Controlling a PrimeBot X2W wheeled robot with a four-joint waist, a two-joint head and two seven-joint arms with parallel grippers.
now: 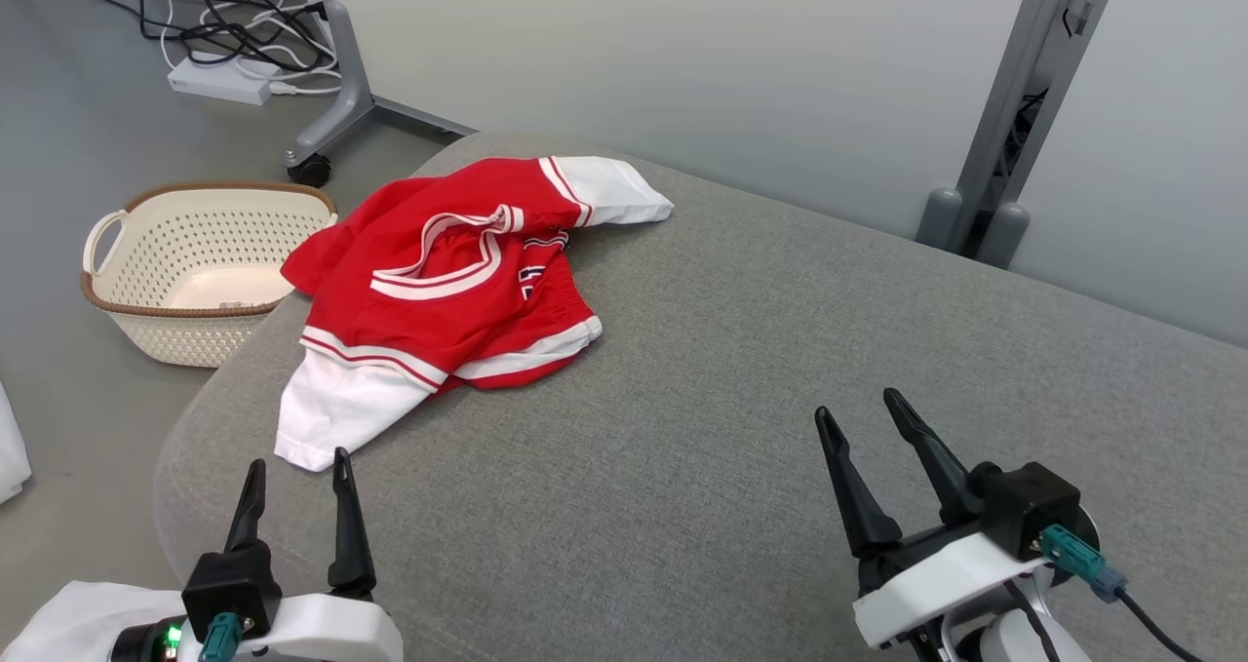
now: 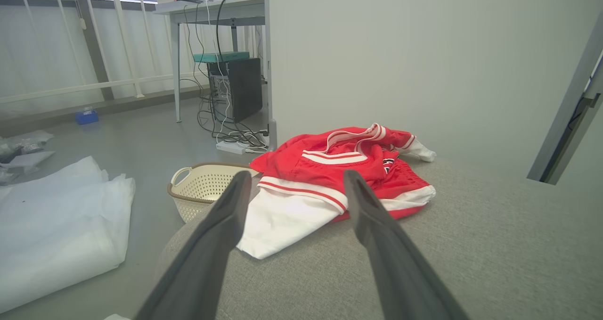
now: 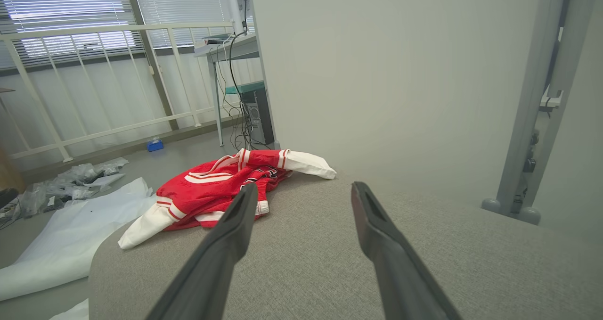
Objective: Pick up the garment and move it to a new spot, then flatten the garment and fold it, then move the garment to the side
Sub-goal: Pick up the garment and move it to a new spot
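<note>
The first step, picking up the garment, is not yet begun. The red-and-white jersey (image 1: 448,282) lies crumpled in the upper left of the head view, on the far left corner of the grey upholstered platform (image 1: 741,428), one white sleeve trailing toward the lower left. A cream laundry basket (image 1: 224,186) stands on the floor just beyond that edge.

The left claw (image 1: 298,465) sits at the lower left, its fingers spread wide and holding nothing, with the tips just short of the sleeve end. The right claw (image 1: 858,407), at the lower right, is equally wide apart and empty, well away from the cloth.

The next move probably calls for reaching forward and closing on the jersey's edges.
</note>
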